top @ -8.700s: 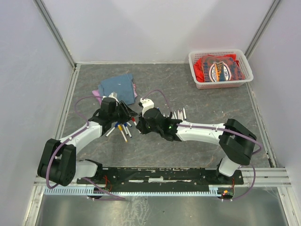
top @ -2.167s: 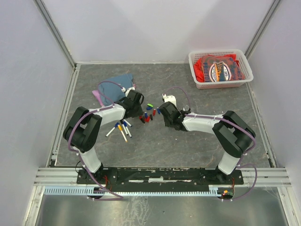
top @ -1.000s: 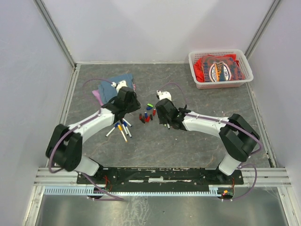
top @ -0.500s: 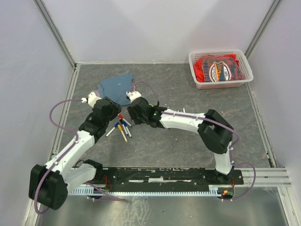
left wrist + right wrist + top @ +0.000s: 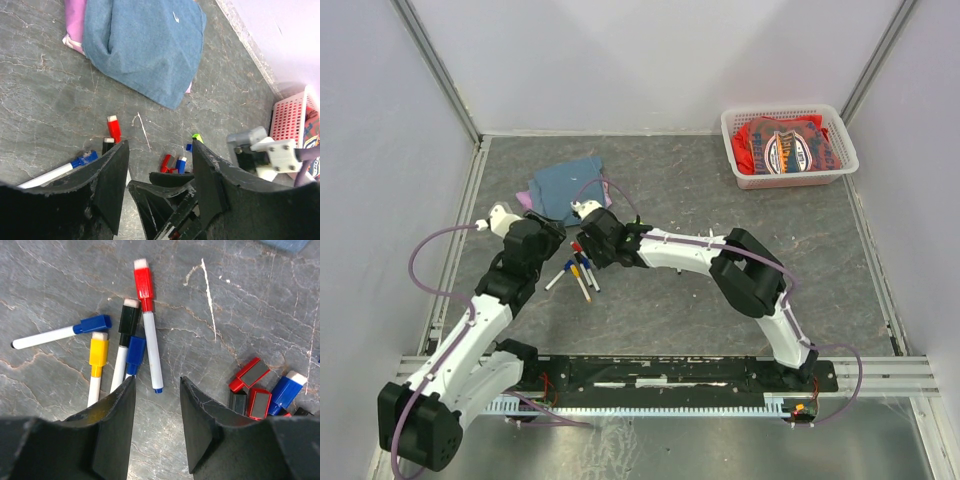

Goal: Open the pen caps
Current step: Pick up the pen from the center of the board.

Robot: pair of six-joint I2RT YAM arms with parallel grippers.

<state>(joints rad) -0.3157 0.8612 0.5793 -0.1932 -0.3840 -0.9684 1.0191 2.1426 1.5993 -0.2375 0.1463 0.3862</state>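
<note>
Several capped white pens point(image 5: 150, 340) lie fanned on the grey table, with red point(image 5: 143, 282), black point(image 5: 130, 317), yellow point(image 5: 98, 350) and two blue pen caps point(image 5: 92, 324) on them. The pens point(image 5: 576, 275) also show in the top view. Loose pen caps point(image 5: 260, 390) in red, blue and black lie to the right. My right gripper point(image 5: 157, 382) hangs open and empty just short of the pens' white ends. My left gripper point(image 5: 160, 145) is open and empty too. The right gripper's black fingers point(image 5: 170, 190) show between the left gripper's fingers. Left gripper point(image 5: 552, 242) and right gripper point(image 5: 586, 252) are close together.
A folded blue cloth point(image 5: 565, 185) over a pink one lies behind the pens. A white basket point(image 5: 790, 145) with red cloth stands at the back right. White walls enclose the table on three sides.
Both grippers have swung left, away from the loose caps, the right one ending over the capped pens. Both jaws have opened wider.
</note>
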